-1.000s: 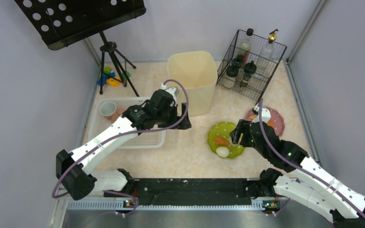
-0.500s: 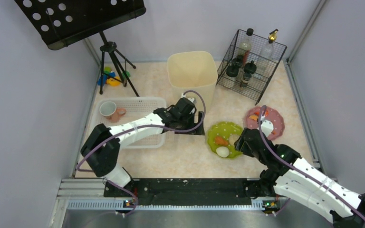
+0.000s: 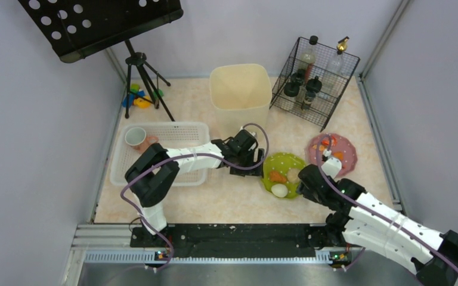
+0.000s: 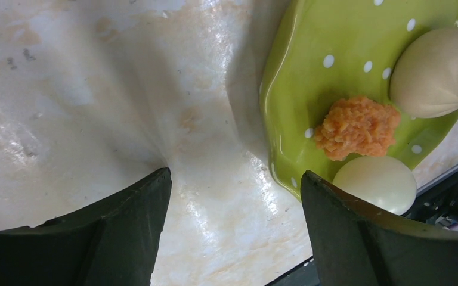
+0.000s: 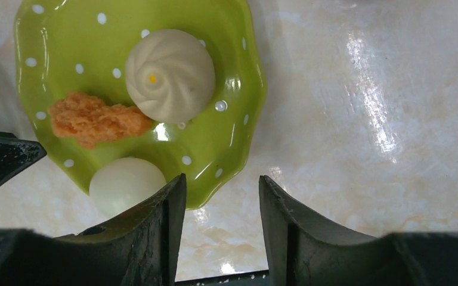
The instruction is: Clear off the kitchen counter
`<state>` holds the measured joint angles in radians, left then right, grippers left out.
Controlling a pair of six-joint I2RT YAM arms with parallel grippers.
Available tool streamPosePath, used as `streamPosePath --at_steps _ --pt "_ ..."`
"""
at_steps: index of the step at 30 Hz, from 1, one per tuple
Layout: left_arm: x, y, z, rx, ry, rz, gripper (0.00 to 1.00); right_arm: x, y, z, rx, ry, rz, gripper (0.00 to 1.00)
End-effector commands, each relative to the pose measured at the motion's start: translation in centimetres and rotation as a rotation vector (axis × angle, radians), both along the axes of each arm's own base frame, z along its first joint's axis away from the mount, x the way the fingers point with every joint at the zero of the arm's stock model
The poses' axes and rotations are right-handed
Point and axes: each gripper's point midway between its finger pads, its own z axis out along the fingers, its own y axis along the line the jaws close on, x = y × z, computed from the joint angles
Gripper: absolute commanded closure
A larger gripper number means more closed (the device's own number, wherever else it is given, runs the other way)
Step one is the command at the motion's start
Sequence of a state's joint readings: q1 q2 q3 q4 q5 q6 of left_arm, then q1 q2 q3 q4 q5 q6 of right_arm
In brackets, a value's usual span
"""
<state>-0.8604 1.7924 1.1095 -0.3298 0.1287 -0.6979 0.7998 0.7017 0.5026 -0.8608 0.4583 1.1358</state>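
The green plate (image 5: pixel 95 59) sits right of centre in the top view, on the bench (image 3: pixel 226 199), the glossy marble surface that fills the cell floor from the black rail at the bottom to the back wall. The plate carries loose food: a swirled bun (image 5: pixel 170 74), an orange clump (image 5: pixel 92 119) and a smooth white ball (image 5: pixel 125 185).

The right end effector (image 5: pixel 220 196) has its jaws apart, with the plate's lower rim in the gap and not clearly pinched. The left end effector (image 4: pixel 235 196) is spread wide over bare bench, with the plate's left rim just inside its right finger.

The main risk, as I judge it, is tilt. A grip on one thin, wavy rim could lever the plate up unevenly, and the round ball near the low edge would roll off first. The glazed rim may also slip from a shallow bite. With both end effectors so close on opposite sides, one closing or pushing early could shove the plate into the other, or the fingers could collide. The ball lies close to the right end effector's left finger and could be knocked.

A second ago the left end effector was at the right end of the white basket (image 3: pixel 161 149), near the bin (image 3: pixel 241 95); it now reaches the plate's left side. The right one has shifted from the plate's upper right to its lower right, and its jaws are narrower. The plate has not visibly moved.
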Motion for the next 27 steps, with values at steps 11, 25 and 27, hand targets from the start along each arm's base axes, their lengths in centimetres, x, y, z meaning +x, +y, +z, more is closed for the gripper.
streamPosePath --at_steps 11,25,27 --pt "1.6 -2.0 -0.5 -0.041 -0.033 0.055 0.26 -0.4 0.1 -2.7 0.074 0.015 -0.069 0.54" --pt "1.2 -2.6 -2.4 0.002 -0.021 0.138 0.64 0.0 0.6 -3.8 0.105 -0.005 -0.071 0.54" --pt "1.1 -2.5 -2.6 0.011 -0.026 0.146 0.67 -0.1 0.7 -4.0 0.110 0.001 -0.069 0.55"
